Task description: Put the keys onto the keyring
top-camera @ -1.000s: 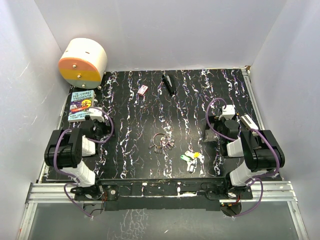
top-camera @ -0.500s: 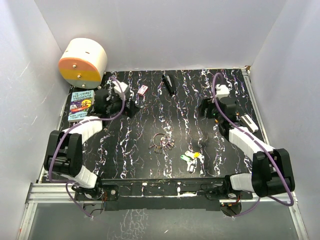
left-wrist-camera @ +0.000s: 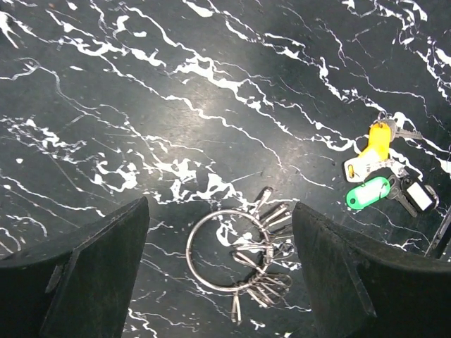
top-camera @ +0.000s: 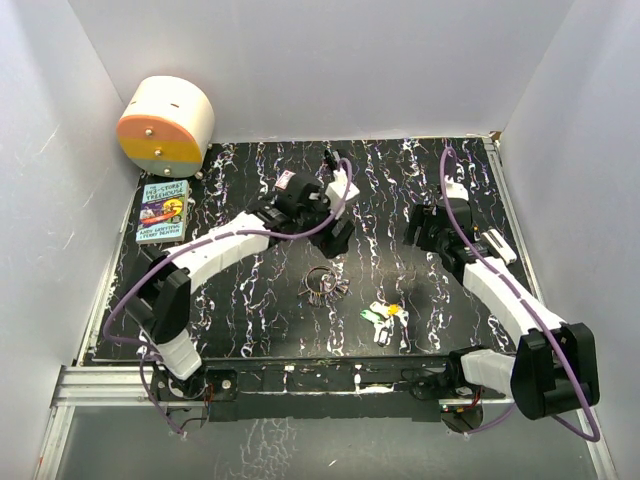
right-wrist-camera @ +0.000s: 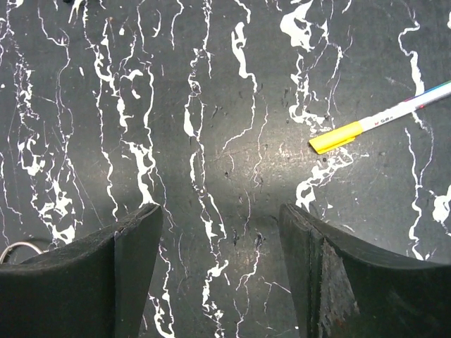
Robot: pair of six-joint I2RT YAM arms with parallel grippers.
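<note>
Within the last second your left arm (top-camera: 220, 245) has swept out from its folded pose by the base to the centre. The left gripper (left-wrist-camera: 220, 208) now hangs spread wide, holding nothing, above the mat just behind the thin silver wire keyring with its bunch of dull grey metal keys (left-wrist-camera: 236, 271). The right gripper (right-wrist-camera: 220, 211) has also risen a little and hovers released over bare mat, near a white pen with a yellow cap (right-wrist-camera: 366, 121).

I read this as the approach to a first grasp; nothing is threaded yet. The tiny keys with green, yellow-orange and white plastic heads (left-wrist-camera: 380, 176) lie near the ring on its right, not touching it. Ring and keys are thin, hard and flat against the glossy black white-veined marble-pattern mat (top-camera: 250, 300), so expect a slippery pinch.
</note>
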